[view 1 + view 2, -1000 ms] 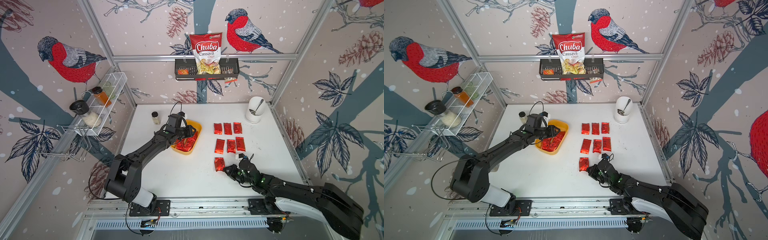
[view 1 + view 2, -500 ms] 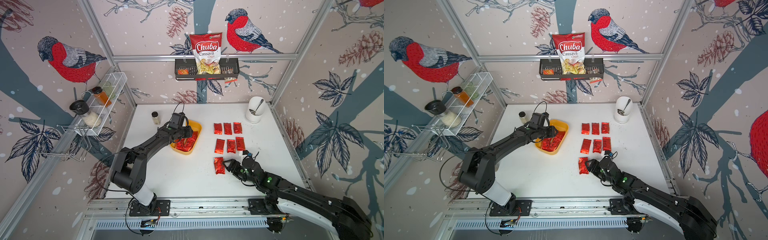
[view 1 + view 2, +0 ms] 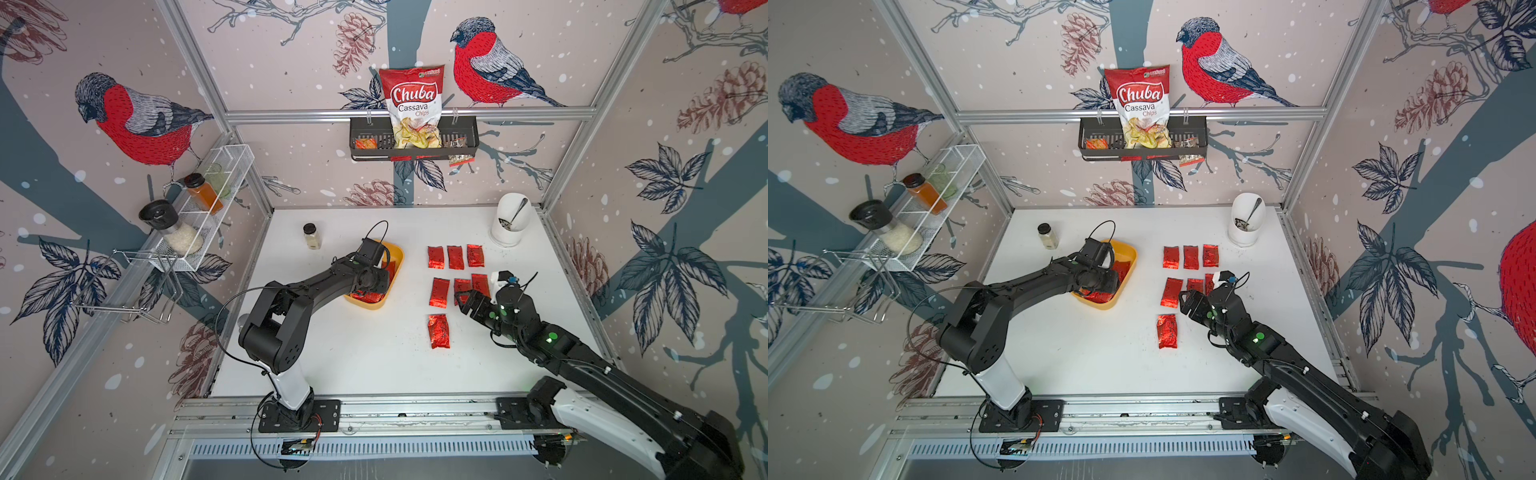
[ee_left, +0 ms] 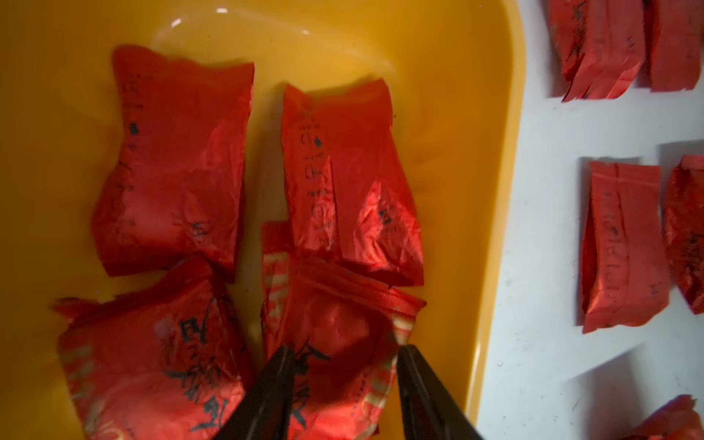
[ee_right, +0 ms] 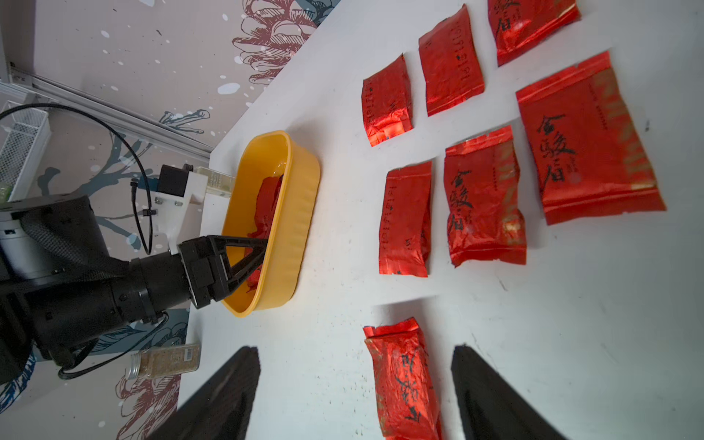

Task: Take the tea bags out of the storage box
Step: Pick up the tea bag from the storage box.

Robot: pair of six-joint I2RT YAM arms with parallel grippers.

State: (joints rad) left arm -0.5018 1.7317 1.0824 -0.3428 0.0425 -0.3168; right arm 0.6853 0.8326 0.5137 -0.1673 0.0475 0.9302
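Observation:
The yellow storage box [image 3: 397, 259] [image 3: 1130, 253] sits left of the table's middle, with several red foil tea bags [image 4: 171, 164] inside. My left gripper [image 4: 343, 356] [image 3: 376, 286] reaches into it, open. Its fingers [image 4: 409, 365] stand on either side of a tea bag [image 4: 335, 324] at the near end. Several more tea bags [image 3: 455, 257] lie in rows on the table to the box's right. One tea bag [image 3: 439, 331] [image 5: 404, 381] lies alone nearer the front. My right gripper [image 3: 461, 300] [image 5: 354, 354] hovers open just right of it, holding nothing.
A small spice jar [image 3: 311, 236] stands behind the box on the left. A white cup with a spoon [image 3: 509, 224] stands at the back right. A black basket [image 3: 465, 133] with a chips bag hangs on the back wall. A white wire rack [image 3: 232, 166] lines the left wall.
My right gripper opened, left the lone tea bag on the table and rose. My left gripper shifted toward the box's near end and its jaws widened.

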